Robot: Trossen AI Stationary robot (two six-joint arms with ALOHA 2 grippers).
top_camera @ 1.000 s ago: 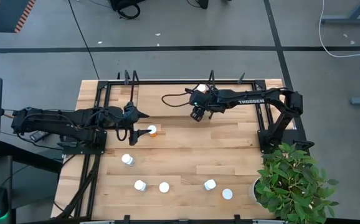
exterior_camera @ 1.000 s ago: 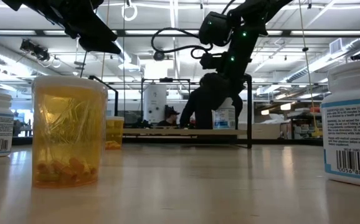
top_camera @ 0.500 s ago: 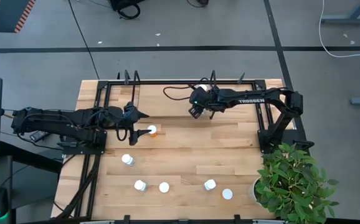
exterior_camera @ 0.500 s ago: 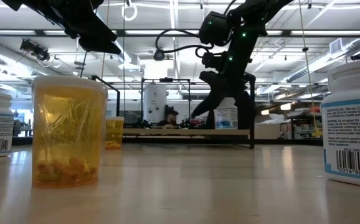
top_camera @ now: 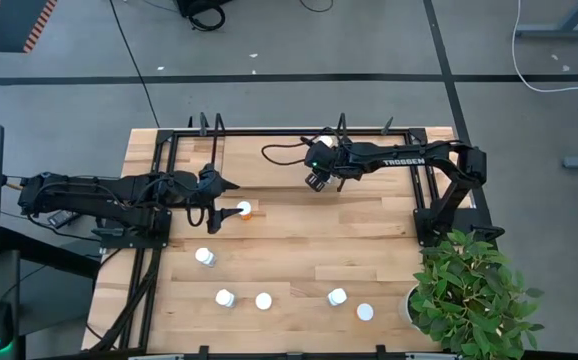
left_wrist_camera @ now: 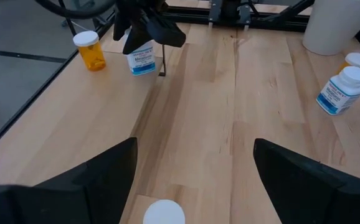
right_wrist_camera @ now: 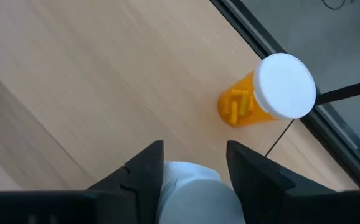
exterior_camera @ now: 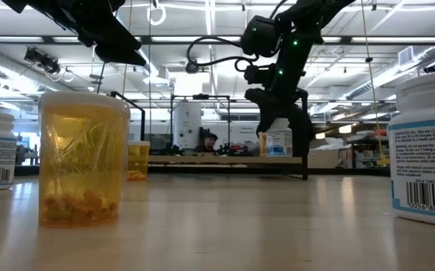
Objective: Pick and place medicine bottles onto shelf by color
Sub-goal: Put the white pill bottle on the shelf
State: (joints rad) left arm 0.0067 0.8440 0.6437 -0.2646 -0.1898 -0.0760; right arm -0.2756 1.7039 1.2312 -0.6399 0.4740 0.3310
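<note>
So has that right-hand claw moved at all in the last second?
Yes. In the overhead view the right gripper has shifted toward the back rail of the black frame, ending over the white bottle beside the orange one.

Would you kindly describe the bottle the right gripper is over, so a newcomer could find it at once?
Start at the shelf along the table's far edge, between its black wire ends. Near its right end the right gripper straddles a white bottle standing on the board. Its only neighbour there is an orange bottle with a white cap; the one under the fingers is white-bodied.
</note>
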